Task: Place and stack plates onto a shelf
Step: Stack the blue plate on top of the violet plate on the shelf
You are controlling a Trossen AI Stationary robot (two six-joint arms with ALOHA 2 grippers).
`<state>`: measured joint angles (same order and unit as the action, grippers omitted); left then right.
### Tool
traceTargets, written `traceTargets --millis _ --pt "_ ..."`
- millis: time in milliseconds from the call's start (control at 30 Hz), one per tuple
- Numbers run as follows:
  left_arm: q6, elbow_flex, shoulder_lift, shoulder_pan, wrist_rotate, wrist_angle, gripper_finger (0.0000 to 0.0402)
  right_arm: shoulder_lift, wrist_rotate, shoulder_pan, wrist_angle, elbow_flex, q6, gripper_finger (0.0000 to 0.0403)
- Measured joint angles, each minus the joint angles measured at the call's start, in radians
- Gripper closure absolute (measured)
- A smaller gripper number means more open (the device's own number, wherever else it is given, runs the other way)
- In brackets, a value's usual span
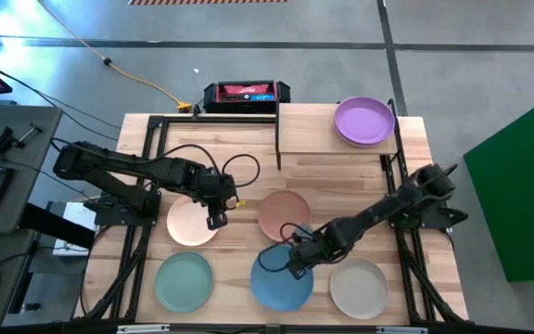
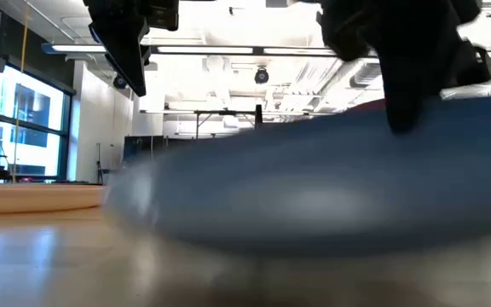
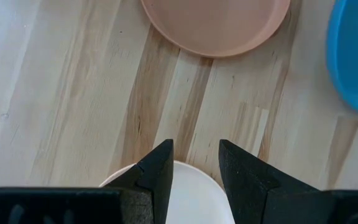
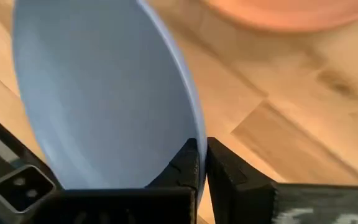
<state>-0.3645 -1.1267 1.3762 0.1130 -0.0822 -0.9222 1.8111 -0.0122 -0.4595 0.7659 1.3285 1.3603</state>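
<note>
On the wooden table lie a peach plate (image 1: 191,223), a terracotta plate (image 1: 284,213), a mint green plate (image 1: 184,281), a beige plate (image 1: 358,288) and a blue plate (image 1: 281,276). A purple plate (image 1: 364,121) rests on the shelf (image 1: 313,130) at the far right. My right gripper (image 1: 297,263) is shut on the blue plate (image 4: 104,93). My left gripper (image 1: 216,219) hangs open above the right rim of the peach plate (image 3: 185,196), touching nothing. My right gripper pinches the blue plate's rim (image 4: 194,134) on its far right side, one finger on the inner face and one on the outside. The fingers (image 4: 229,174) come steeply from above, slanting in from the table's right. The plate (image 2: 314,188) is tilted, its held side raised.
Black frame rails (image 1: 146,167) run along the table's left and right sides. A black and red box (image 1: 246,94) sits at the far edge. Bare wood lies between the terracotta plate and the shelf.
</note>
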Motion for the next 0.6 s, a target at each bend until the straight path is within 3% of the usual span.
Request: traceTargets --millis 600 --pt "0.008 0.0 0.0 0.0 -0.01 0.0 0.0284 -0.333 -0.143 0.114 0.229 0.0 -0.079 0.0403"
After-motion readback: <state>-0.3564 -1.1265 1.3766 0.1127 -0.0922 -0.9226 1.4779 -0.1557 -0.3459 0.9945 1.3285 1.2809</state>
